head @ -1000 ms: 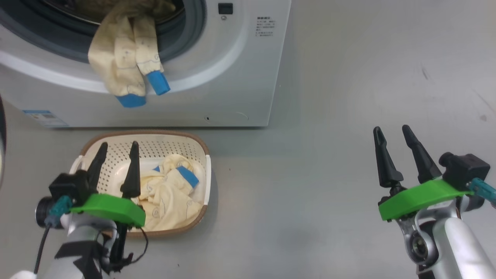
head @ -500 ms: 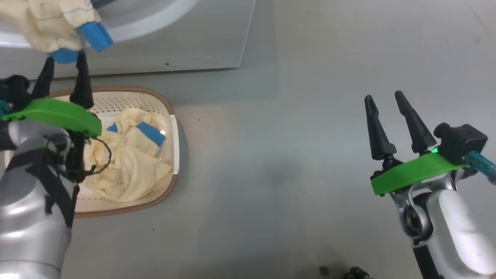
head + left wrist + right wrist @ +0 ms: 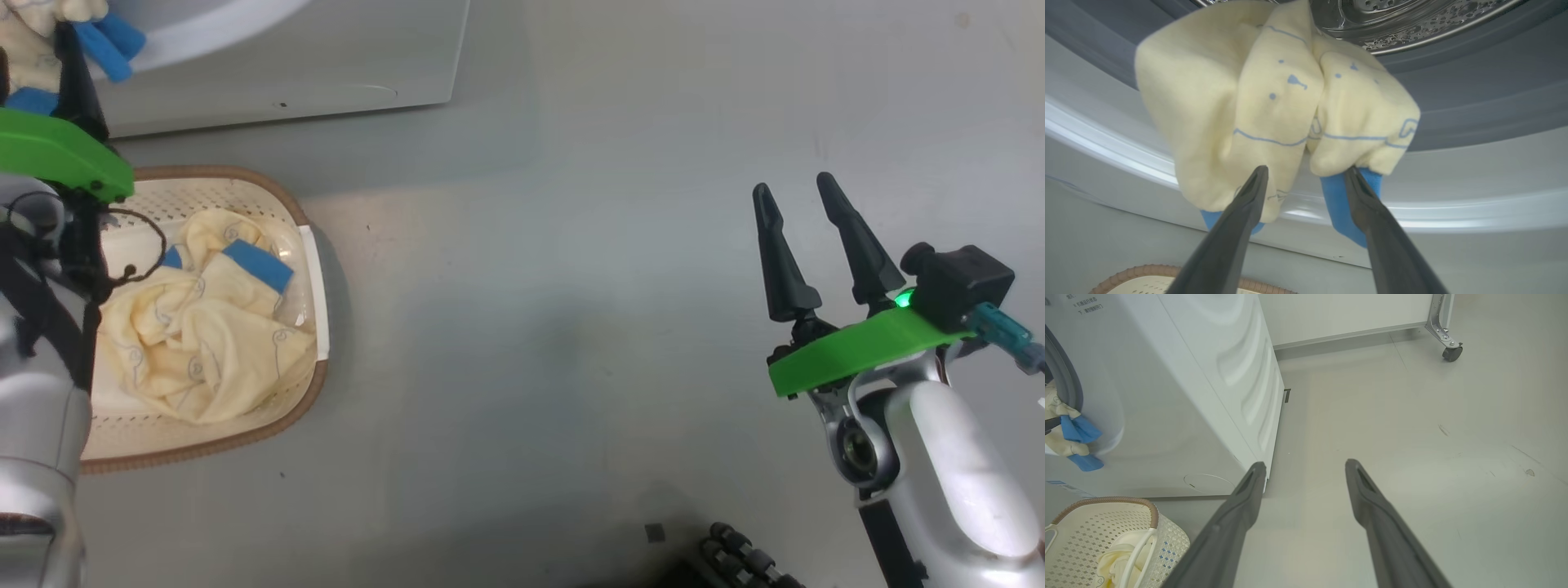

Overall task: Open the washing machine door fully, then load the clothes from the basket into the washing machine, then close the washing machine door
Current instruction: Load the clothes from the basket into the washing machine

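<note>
Since the earlier frame the left end effector [image 3: 1306, 171] has moved from above the basket [image 3: 304, 384] to the washing machine's [image 3: 286, 57] opening. The head camera has also turned, so machine and basket now sit at the left edge of that view.

A cream garment [image 3: 1274, 114] hangs out of the steel drum [image 3: 1412, 20], draped over the grey door seal [image 3: 1474, 102] and down the white front. Its long axis is vertical and its two blue cuffs [image 3: 1337, 204] point down toward the floor [image 3: 531, 286].

The left end effector's fingers are spread, their tips level with the garment's lower edge, one before the cream cloth and one before a cuff. Nothing is pinched, and whether they touch it cannot be told.

A second bundle of clothes [image 3: 196, 335] lies crumpled in the basket, which stands on the floor just in front of the machine.

The right end effector [image 3: 793, 184] hangs spread and empty over bare floor, well apart from the machine.
</note>
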Robot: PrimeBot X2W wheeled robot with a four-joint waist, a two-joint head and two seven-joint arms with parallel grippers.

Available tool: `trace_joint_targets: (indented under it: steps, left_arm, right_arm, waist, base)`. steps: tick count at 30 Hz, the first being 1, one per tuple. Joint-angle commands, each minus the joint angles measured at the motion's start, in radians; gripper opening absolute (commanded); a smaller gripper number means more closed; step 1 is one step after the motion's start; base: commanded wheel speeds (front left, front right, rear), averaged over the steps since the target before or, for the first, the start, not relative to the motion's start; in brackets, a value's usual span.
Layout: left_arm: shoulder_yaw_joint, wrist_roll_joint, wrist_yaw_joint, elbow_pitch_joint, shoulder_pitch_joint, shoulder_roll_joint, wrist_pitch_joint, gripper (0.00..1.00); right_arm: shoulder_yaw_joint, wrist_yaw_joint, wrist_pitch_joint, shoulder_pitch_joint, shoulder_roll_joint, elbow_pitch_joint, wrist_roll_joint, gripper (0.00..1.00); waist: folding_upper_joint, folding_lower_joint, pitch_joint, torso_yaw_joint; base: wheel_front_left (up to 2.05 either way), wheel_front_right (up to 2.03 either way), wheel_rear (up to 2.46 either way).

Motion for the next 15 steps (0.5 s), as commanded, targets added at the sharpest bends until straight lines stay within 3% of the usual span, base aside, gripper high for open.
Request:
trace_joint_targets:
  steps: [1, 15]
  left_arm:
    - [0.023, 0.002, 0.007, -0.012, -0.031, 0.058, -0.007, 1.00]
    - [0.022, -0.005, -0.008, 0.089, -0.156, 0.076, -0.022, 1.00]
  right_arm:
    - [0.019, 0.010, -0.011, -0.003, -0.004, -0.023, 0.007, 1.00]
    - [0.035, 0.010, -0.030, -0.027, 0.002, -0.001, 0.013, 1.00]
  waist:
    - [0.0001, 0.0000, 0.007, -0.006]
    - [0.0001, 0.0000, 0.042, -0.027]
  base:
    - [0.00, 0.00, 0.00]
    - [0.00, 0.00, 0.00]
